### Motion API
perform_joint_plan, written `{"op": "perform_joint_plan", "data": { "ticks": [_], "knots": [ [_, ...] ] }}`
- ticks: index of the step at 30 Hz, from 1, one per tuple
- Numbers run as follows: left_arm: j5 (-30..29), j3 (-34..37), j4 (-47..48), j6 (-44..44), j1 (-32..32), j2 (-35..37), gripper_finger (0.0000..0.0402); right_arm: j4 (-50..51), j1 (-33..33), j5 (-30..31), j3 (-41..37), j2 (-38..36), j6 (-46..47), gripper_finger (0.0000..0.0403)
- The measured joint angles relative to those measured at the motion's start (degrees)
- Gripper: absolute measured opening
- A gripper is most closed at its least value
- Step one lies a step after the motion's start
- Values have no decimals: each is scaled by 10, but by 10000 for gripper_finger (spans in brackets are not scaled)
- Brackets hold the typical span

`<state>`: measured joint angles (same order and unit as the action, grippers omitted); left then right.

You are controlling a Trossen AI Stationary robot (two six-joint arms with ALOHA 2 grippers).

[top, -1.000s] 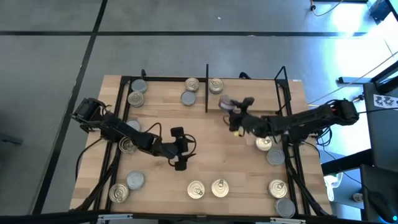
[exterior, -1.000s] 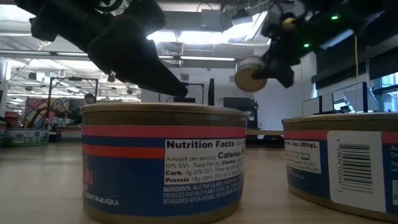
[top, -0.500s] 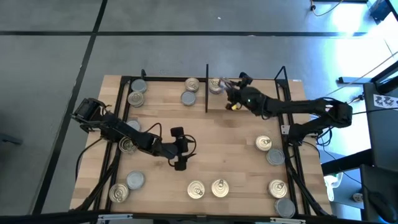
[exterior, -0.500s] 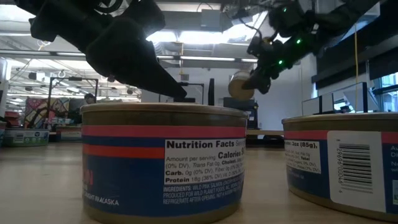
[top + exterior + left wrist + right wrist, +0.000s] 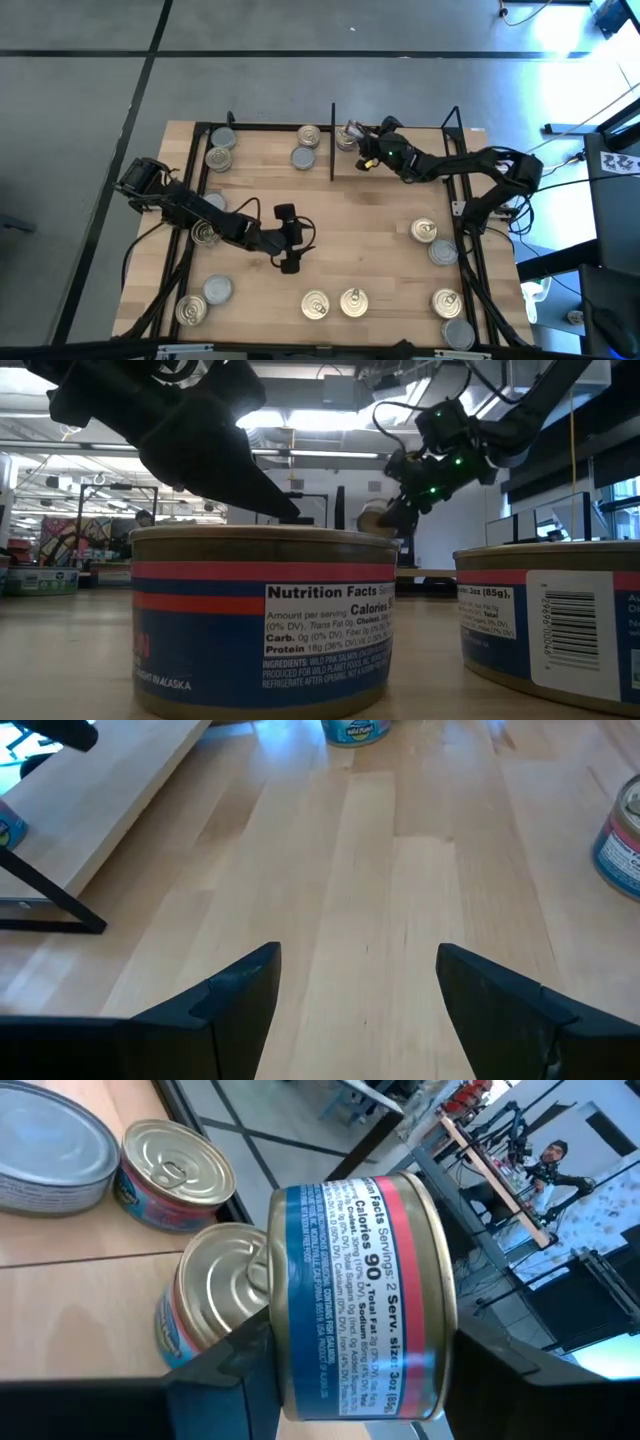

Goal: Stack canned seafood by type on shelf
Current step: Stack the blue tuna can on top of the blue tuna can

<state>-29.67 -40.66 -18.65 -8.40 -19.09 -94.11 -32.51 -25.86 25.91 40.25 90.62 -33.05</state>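
Wrist shows claw's [image 5: 350,1370] tin [image 5: 365,1295] label.

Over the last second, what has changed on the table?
The right gripper, shut on a blue-and-red tin, carried it from over the shelf's near edge to its far edge, just right of the divider, over a gold-lidded tin. The left gripper stayed open at mid-table; the other tins lie as before.

High view: overhead, straight down, far, whole table [image 5: 370,215] in frame. Low view: table-top height, level, tin [image 5: 262,618] very close. Wrist views: forward past own fingers, close. High, low share right arm's held tin [image 5: 352,131].
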Motion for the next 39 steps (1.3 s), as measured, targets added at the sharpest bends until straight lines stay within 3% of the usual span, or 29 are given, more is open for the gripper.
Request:
{"op": "perform_joint_plan", "data": {
  "ticks": [10, 20, 32, 39],
  "knots": [
    [-2, 0, 1, 0, 0, 0, 265, 11, -13, 6, 62, 65, -22, 202],
    [-2, 0, 2, 0, 0, 0, 265, 14, -12, 35, 67, 77, -33, 205],
    [-2, 0, 1, -2, 0, 0, 265, 27, -12, 43, 67, 77, -33, 270],
    [-2, 0, 1, -2, 0, 0, 265, 50, -12, 76, 67, 64, -35, 279]
  ]
}}
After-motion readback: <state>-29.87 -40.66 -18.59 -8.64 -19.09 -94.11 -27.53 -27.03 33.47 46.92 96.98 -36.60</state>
